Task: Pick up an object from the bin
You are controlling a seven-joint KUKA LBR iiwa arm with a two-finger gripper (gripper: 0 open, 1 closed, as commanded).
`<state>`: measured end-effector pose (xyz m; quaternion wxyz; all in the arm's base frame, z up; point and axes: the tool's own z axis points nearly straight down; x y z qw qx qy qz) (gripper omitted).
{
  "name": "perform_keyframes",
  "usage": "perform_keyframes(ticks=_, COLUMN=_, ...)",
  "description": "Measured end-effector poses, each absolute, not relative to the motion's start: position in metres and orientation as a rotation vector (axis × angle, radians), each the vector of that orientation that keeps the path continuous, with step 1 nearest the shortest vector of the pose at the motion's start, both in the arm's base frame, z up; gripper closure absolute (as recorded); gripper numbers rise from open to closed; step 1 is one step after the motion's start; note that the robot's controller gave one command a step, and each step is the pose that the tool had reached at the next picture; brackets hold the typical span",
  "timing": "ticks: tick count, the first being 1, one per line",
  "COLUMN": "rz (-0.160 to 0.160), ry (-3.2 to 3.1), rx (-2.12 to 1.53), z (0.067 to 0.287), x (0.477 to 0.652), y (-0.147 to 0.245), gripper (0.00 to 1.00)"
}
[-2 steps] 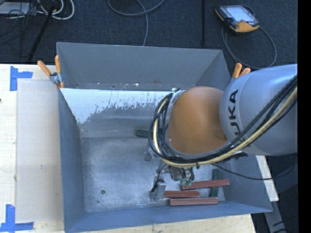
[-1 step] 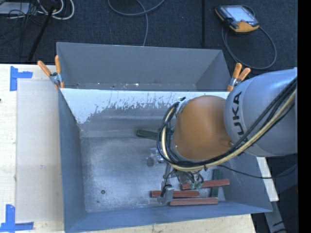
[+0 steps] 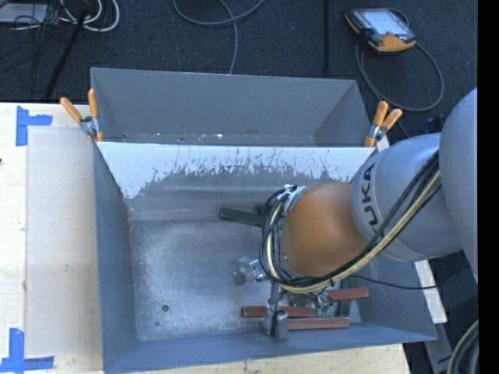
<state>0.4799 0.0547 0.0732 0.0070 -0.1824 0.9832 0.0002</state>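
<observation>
Reddish sticks [image 3: 256, 312] lie on either side of the pincer [image 3: 277, 324].

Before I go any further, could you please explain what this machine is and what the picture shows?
One camera looks down into a grey metal bin from above, slightly to one side. The large grey shape entering from the right is a robot arm; the orange dome with cables is its wrist cover. Its gripper sits low, near the bottom of the view, right at some reddish-brown strips. A small silvery piece lies just left of the wrist, and a dark elongated thing lies further back. Whether anything is held, I cannot tell.
</observation>
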Motion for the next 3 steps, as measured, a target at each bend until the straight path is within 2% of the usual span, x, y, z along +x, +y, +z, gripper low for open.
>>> perform_keyframes(ticks=1, rz=0.001, ry=3.124, rx=-0.363, z=0.069, x=0.483, y=0.018, gripper=1.0)
perform_keyframes(ticks=2, rz=0.002, ry=3.124, rx=-0.362, z=0.069, x=0.483, y=0.018, gripper=1.0)
perform_keyframes(ticks=3, rz=0.003, ry=3.125, rx=-0.391, z=0.121, x=0.492, y=0.015, gripper=1.0)
